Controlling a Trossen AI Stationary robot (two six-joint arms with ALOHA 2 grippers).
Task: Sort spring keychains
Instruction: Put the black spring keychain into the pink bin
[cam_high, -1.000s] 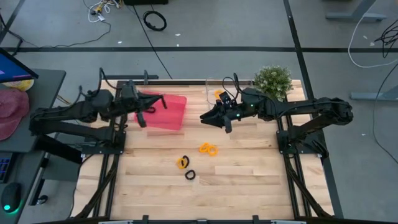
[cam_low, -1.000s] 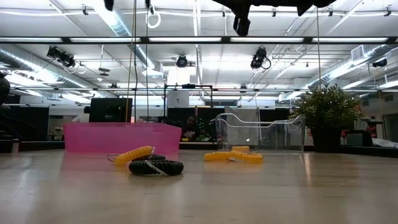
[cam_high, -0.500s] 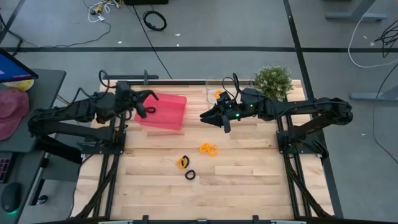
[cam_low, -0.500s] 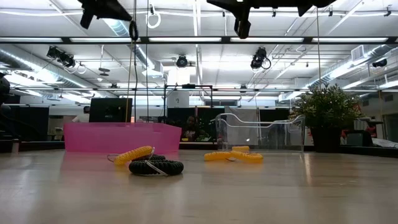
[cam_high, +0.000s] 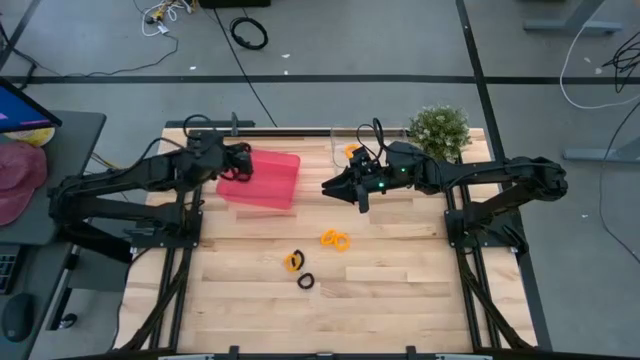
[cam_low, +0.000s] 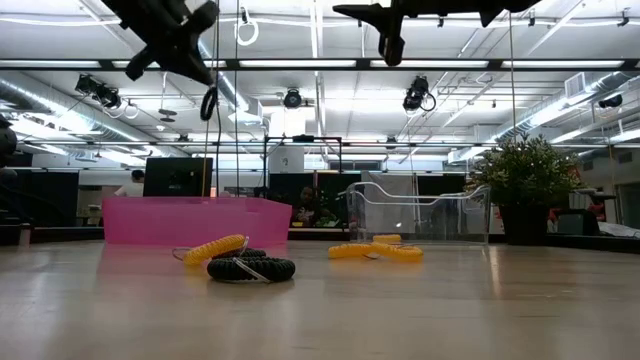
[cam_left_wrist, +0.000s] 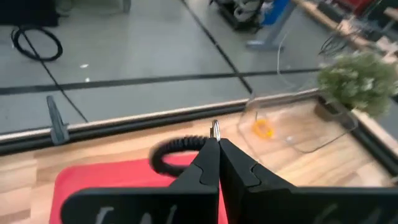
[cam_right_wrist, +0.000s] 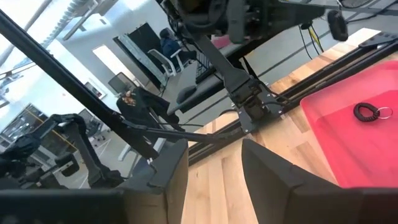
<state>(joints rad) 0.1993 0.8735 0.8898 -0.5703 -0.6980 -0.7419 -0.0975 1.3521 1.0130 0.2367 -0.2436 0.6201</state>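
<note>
Desk of pale wood carries a red bin at back left, a clear bin at back centre and a plant at back right. Left hand is raised over the red bin's left edge, pinched shut on a black keychain that dangles from it. Right hand hovers mid-desk beside the clear bin, fingers parted, nothing between them. One more black keychain lies inside the red bin. Orange keychain lies in the clear bin. Loose on the desk front: orange pair; orange loop near black loop.
</note>
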